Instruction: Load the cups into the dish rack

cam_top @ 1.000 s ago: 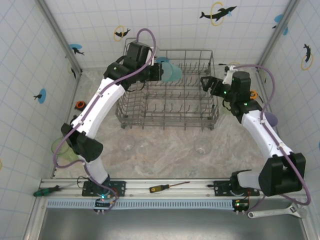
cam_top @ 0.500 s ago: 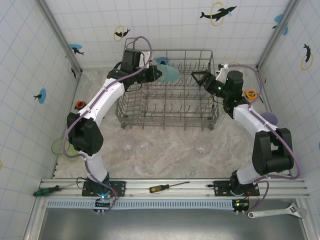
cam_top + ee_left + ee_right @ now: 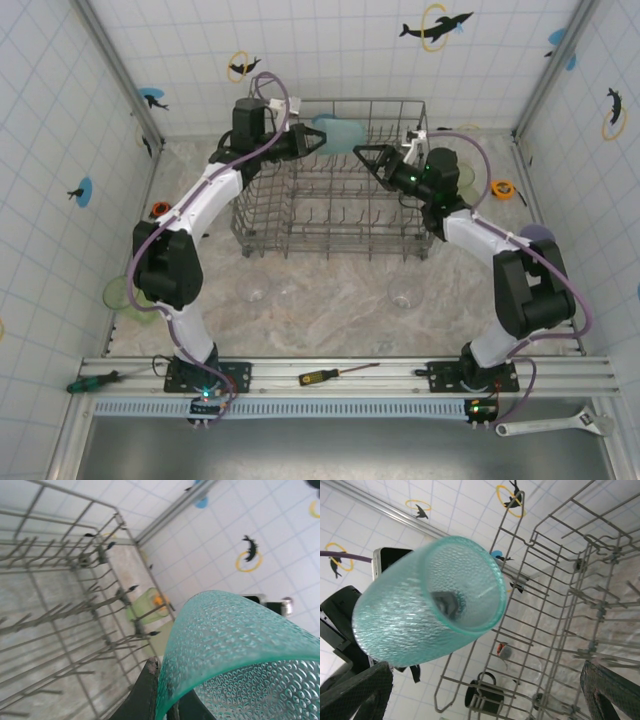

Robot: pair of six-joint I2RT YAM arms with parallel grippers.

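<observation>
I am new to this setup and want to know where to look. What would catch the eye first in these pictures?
First the teal cup, held sideways in the shut left gripper over the far part of the dish rack. Next the right gripper, wide open, facing the cup's base from the right. Clear glasses sit on the table in front of the rack.

No lettering, brand name or number is legible. The tiled walls [image 3: 330, 50] carry picture decals instead: a black dolphin leaping through a yellow ring [image 3: 437, 25], a smaller dark fish in a ring [image 3: 240, 67], and another on a blue disc [image 3: 82, 190]. The wrist views show similar ringed silhouettes [image 3: 248, 555] [image 3: 512, 497].
</observation>
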